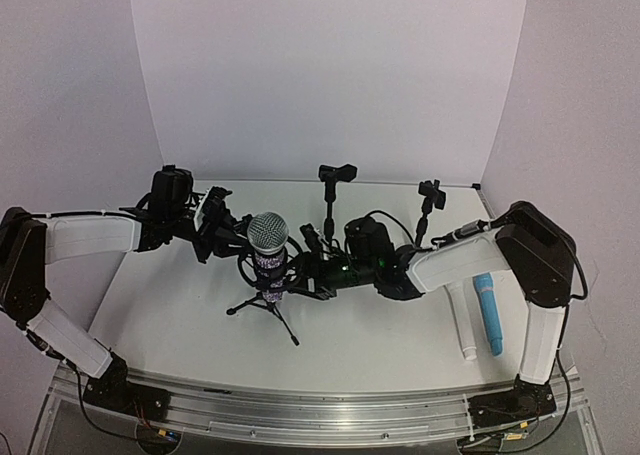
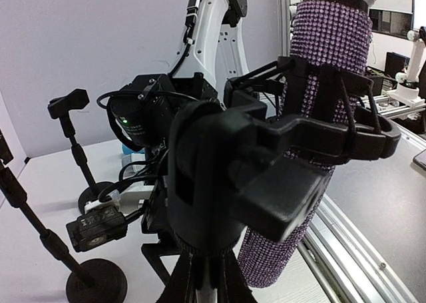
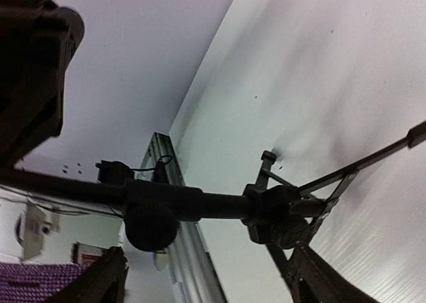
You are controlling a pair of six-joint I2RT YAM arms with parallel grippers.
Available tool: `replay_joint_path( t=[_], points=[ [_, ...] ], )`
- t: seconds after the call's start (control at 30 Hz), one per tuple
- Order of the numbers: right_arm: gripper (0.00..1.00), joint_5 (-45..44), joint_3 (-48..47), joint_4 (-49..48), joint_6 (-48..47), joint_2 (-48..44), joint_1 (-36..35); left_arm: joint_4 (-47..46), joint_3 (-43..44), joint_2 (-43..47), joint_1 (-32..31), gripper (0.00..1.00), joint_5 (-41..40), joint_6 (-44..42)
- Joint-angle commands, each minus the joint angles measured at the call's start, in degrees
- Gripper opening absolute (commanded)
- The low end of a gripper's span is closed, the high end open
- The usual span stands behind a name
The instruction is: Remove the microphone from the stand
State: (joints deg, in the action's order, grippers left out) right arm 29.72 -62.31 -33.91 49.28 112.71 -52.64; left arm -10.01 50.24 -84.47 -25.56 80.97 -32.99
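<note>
The microphone [image 1: 270, 255] has a silver mesh head and a purple glitter body. It stands upright in the black clip of a tripod stand [image 1: 263, 305] at the table's middle. In the left wrist view the purple body [image 2: 326, 83] sits in the clip [image 2: 313, 133]. My left gripper [image 1: 232, 233] comes in from the left, and its fingers [image 2: 174, 283] stand close together around the stand's pole just under the clip mount. My right gripper [image 1: 312, 265] is low beside the stand, fingers wide apart. The stand's pole [image 3: 213, 205] and tripod hub [image 3: 279, 216] lie close before it.
Two empty black microphone stands [image 1: 335, 180] [image 1: 431, 197] stand at the back. A blue [image 1: 488, 310] and a white [image 1: 462, 320] cylinder lie at the right. A round stand base [image 2: 96, 283] is near the right wrist. A metal rail [image 1: 320, 405] lines the near edge.
</note>
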Motion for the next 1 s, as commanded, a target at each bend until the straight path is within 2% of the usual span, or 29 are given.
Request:
replay_joint_path(
  t=[0.0,0.33,0.77,0.97],
  points=[
    [0.75,3.9,-5.2,0.3,18.7,0.2,0.1,2.8,0.7,-1.3,-0.5,0.0,-1.2,2.0],
    [0.52,4.4,-6.2,0.0,26.8,0.4,0.9,2.7,1.3,-1.6,-0.5,0.0,-2.7,3.1],
    [0.43,6.2,-10.0,-0.7,35.6,5.1,1.4,2.3,1.4,-1.2,-0.6,0.0,-2.5,2.2],
    [0.26,6.3,-8.8,-0.8,35.7,4.4,1.6,2.2,1.2,-1.2,-0.7,0.0,-2.4,2.1]
  ],
)
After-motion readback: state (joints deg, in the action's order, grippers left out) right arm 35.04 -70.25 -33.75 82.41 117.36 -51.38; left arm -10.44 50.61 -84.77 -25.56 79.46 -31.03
